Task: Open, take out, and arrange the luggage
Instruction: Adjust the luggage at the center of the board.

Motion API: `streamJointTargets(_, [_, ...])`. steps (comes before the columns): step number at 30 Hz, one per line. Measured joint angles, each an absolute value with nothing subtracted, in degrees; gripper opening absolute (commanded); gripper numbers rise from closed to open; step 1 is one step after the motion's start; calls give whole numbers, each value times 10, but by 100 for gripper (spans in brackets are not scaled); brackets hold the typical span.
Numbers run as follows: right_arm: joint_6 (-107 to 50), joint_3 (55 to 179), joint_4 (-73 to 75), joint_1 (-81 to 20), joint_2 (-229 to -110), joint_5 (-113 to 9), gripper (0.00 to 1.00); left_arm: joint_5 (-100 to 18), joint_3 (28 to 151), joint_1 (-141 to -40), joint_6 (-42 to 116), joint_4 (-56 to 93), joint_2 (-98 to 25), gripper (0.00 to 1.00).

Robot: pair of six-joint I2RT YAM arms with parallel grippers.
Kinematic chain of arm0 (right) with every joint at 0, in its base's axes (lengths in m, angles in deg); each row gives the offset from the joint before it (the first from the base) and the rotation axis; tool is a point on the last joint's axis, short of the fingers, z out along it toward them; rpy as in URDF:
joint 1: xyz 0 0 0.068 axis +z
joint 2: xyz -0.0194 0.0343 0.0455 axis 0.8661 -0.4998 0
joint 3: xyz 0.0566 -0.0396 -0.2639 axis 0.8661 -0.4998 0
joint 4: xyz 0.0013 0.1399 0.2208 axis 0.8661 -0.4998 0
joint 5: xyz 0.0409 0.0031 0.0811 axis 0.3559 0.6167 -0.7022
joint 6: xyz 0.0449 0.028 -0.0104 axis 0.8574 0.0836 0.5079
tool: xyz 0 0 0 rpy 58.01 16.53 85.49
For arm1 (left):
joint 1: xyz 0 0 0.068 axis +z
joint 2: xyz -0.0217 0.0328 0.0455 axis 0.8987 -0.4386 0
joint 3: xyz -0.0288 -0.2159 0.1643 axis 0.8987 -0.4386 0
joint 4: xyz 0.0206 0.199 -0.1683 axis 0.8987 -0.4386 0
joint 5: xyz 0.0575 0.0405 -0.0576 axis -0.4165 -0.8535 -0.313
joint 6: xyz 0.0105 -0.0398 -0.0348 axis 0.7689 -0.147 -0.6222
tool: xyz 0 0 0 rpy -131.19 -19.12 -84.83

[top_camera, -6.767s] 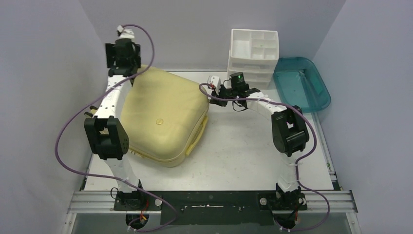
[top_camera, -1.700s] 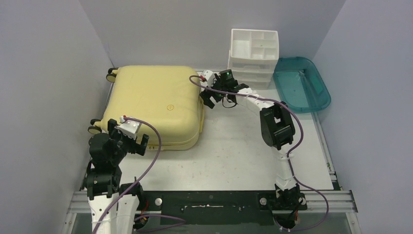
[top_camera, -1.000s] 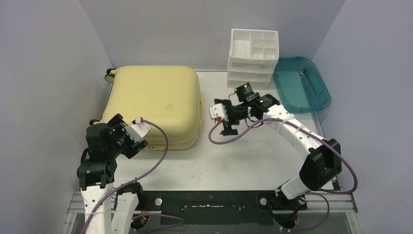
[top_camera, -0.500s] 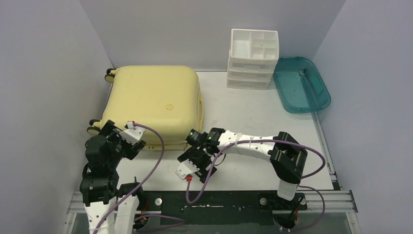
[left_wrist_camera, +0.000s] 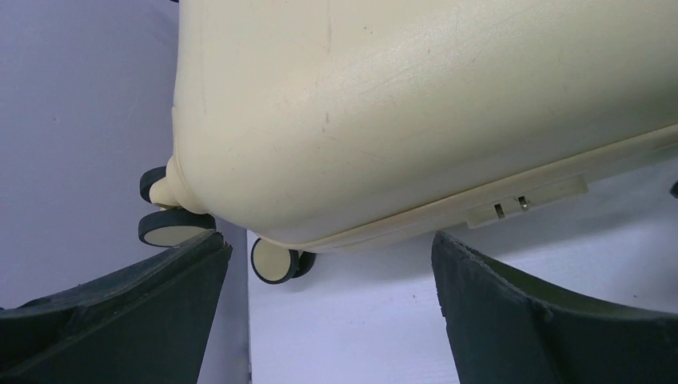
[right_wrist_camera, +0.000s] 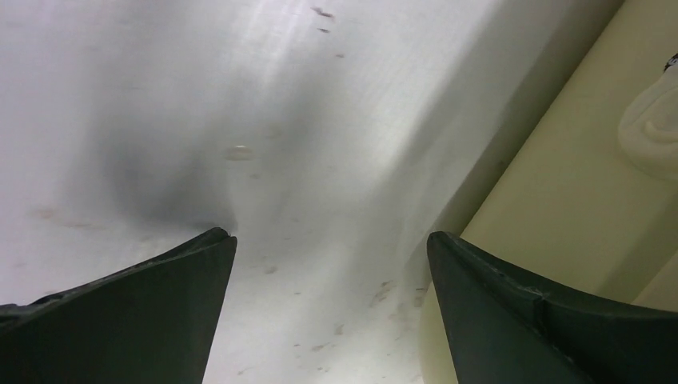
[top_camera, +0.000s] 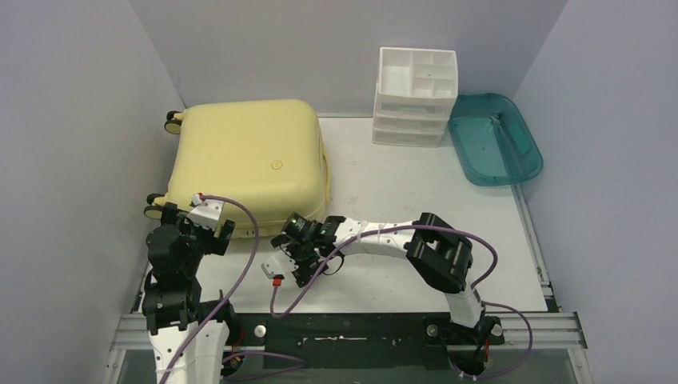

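We are finding the luggage [top_camera: 252,168] lying shut on the desk [top_camera: 416,200], upper left of the top view. The left hand [left_wrist_camera: 326,244] and right hand [right_wrist_camera: 328,236] are gaping wide, empty, beside its near edge. Opening is pending, in our judgement; next we are needing purchase on the seam.

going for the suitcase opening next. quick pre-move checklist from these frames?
1. Luggage flat on the table, shell shut: ok.
2. Left gripper open and empty, facing the luggage's near wheel-side corner: ok.
3. Right gripper open and empty, low over the table beside the luggage's near edge: ok.
4. Where the shell releases (latch or zip): cannot tell. Only a small tab shows on the seam.
5. Drawer organizer and teal tray well apart from both arms: ok.
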State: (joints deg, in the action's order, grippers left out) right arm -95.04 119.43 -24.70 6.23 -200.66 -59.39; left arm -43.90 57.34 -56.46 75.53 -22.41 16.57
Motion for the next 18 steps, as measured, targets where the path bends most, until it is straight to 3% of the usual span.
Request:
streamJointTargets(12, [-930,1458,-265,32,-2187,-593,97,-471,562,-564,732,-197,169,97])
streamJointTargets(18, [-917,1530,-300,29,-2224,-611,98,-491,577,-565,738,-202,159,97])
